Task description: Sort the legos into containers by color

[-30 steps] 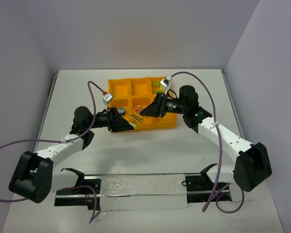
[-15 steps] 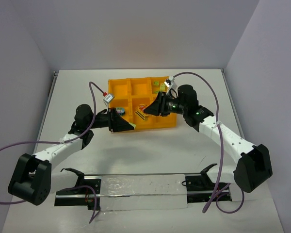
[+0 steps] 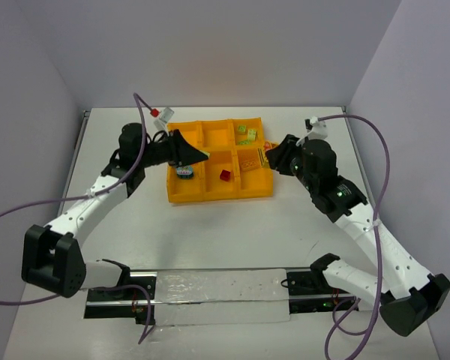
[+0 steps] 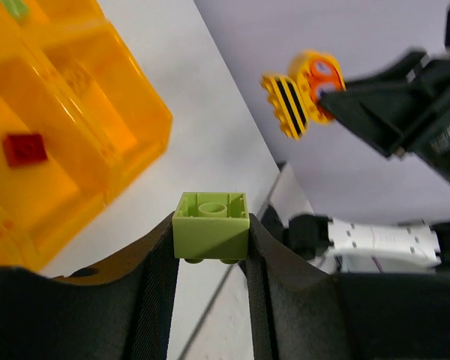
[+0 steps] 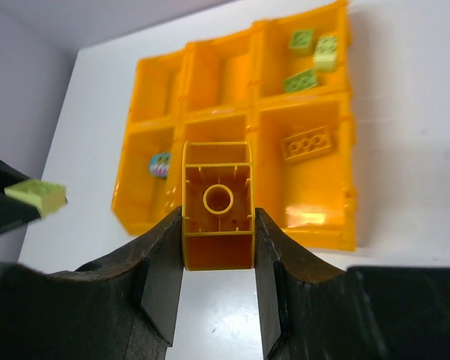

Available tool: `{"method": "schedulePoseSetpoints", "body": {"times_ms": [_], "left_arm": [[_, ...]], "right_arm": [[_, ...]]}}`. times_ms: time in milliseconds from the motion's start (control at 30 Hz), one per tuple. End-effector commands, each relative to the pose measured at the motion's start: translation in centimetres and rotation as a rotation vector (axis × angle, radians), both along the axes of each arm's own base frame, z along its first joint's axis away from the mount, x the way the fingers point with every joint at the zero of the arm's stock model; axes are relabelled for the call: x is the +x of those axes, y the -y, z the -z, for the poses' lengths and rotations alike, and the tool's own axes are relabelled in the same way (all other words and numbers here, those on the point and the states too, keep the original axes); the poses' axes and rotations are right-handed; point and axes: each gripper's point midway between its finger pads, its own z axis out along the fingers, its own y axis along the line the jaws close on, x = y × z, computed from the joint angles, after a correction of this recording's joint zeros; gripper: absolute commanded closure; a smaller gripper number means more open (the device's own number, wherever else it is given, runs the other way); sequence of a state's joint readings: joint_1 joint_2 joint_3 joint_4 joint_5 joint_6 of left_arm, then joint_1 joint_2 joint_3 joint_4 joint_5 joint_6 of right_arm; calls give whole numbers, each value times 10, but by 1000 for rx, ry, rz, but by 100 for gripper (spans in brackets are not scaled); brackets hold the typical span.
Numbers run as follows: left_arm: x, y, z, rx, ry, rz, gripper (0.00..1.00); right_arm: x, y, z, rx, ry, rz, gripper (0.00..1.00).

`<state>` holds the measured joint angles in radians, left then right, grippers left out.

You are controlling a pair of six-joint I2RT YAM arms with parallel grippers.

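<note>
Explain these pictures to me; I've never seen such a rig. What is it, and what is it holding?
These are two robot arms at the near edge of a table, each ending in a two-finger gripper. The wide picture is from a fixed camera above and behind them; the other two are from wrist cameras. On the table sits an orange-yellow tray with six wells. Green bricks lie in the far right well, a flat yellow-orange piece in the near right, a red brick in the near middle, and a teal cluster in the near left. The left gripper pinches a lime brick; the right gripper pinches a yellow-orange brick.
</note>
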<state>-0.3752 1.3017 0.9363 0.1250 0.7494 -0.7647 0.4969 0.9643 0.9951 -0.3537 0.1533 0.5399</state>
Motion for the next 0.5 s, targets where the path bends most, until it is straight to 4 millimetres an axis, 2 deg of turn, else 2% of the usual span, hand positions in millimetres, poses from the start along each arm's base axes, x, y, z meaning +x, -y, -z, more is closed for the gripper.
{"method": "schedulePoseSetpoints", "body": {"times_ms": [0,67,100,133,167,200,267,300,333,467], "left_arm": [[53,7,-9,52,-19,-116,100],[80,22,-27,25,-14,-119,100],[93,29,-16,36,-45,-120,100],[102,38,-31,22,-23,-119,100],[113,45,-14,46,-70,-121,100],[119,49,-22,41,-56,-126,100],[142,68,-6,69,-95,-140,100],[152,73,-10,69,-93,-150,100],[162,78,10,98,-132,-160,100],[196,99,25,144,-139,-194,100]], "right_arm": [[2,43,-24,-36,77,202,100],[-1,48,-23,-41,77,221,100],[-2,49,-22,-45,73,226,100],[-3,50,-20,-48,66,229,100],[-4,51,-20,-49,63,231,100],[-4,51,-19,-50,59,231,100],[-8,52,-20,-35,64,231,100],[-9,53,-21,-31,69,234,100],[-10,54,-21,-28,73,236,100],[-15,60,-25,-20,90,249,100]]}}
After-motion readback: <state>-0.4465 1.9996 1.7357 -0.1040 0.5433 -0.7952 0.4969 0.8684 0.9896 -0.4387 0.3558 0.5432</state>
